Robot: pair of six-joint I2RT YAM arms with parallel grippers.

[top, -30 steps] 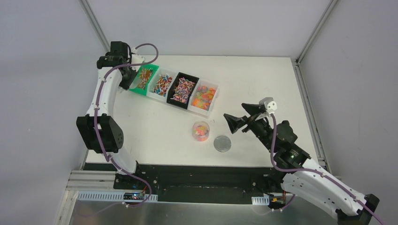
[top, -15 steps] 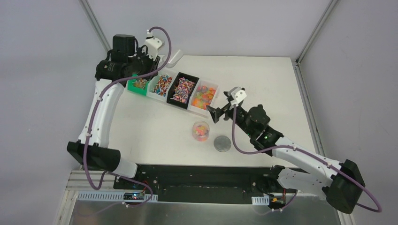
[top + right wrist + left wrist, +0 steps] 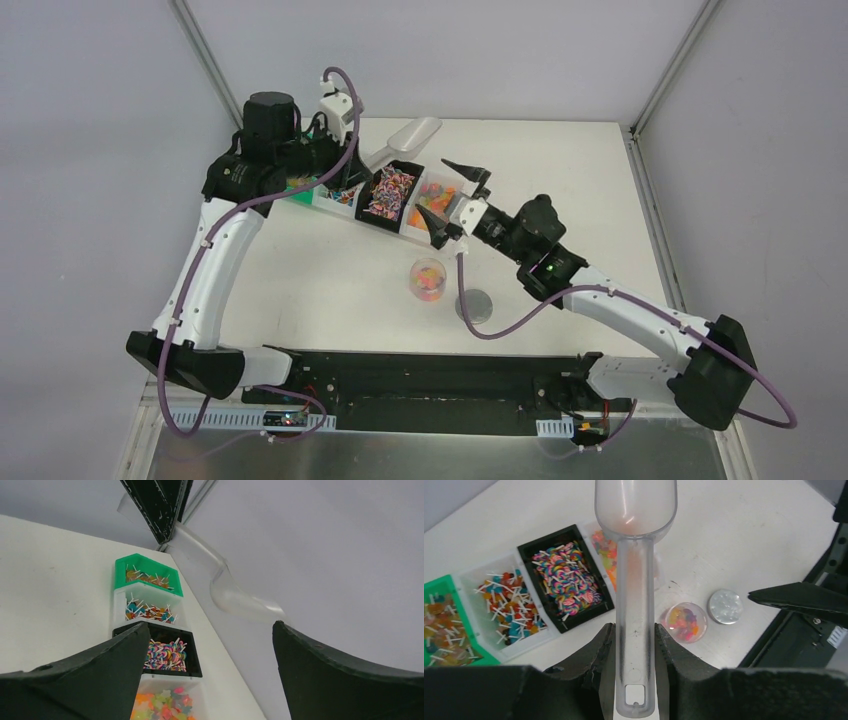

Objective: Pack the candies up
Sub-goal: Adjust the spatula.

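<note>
Top external, scoop (image 3: pixel 413 131) raised near candies (image 3: pixel 388 192), far edge

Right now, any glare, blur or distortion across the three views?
Top external: even soft light, faint shadows, sharp. Left wrist: the clear scoop is sharp, the lid glints, the left gripper around the handle is dark and featureless. Right wrist: tilted, wide-angle stretch; the right gripper shows as two looming black fingers, and the scoop nearly blends into the grey wall.
</note>
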